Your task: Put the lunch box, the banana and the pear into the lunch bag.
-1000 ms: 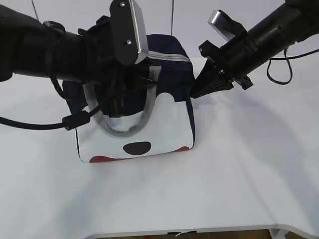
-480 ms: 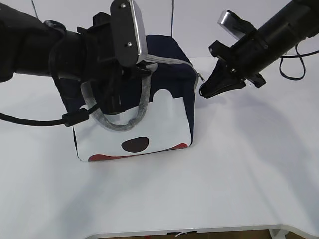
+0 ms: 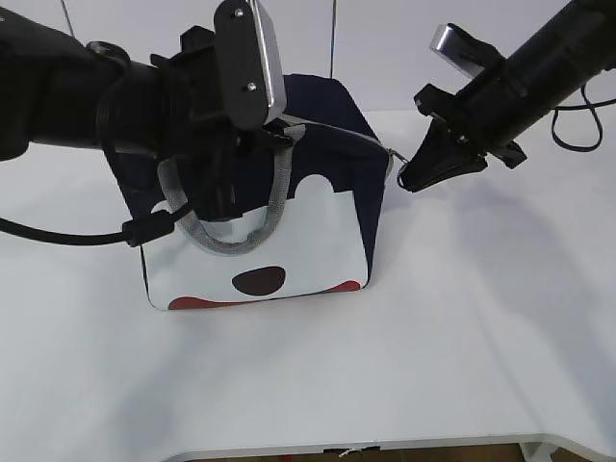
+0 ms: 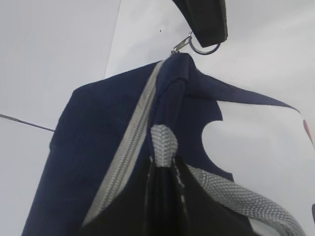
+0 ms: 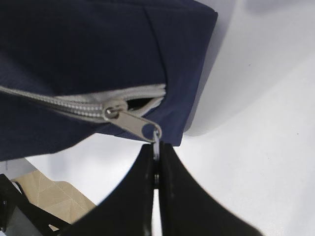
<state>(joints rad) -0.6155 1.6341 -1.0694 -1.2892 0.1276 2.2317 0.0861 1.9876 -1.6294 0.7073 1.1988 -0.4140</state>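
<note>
The navy lunch bag [image 3: 332,120], with its white-and-red printed side facing the camera, stands on the table. My left gripper [image 4: 165,196] is shut on one grey webbing handle [image 4: 163,142] at the bag's top; in the exterior view it is mostly hidden under its own arm [image 3: 144,96]. My right gripper [image 5: 156,155] is shut on the zipper's ring pull [image 5: 156,136] at the bag's right top corner [image 3: 388,154]. The slider [image 5: 130,119] sits near the zipper's end, with a short gap beyond it. The lunch box, banana and pear are out of view.
The white table [image 3: 462,337] stretches in front of and to the right of the bag. The held grey handle [image 3: 226,241] hangs down over the printed side. A black cable [image 3: 58,236] trails from the left arm.
My left gripper has shut on the handle. My right gripper has moved right with the ring pull, drawing the bag's right corner out.
</note>
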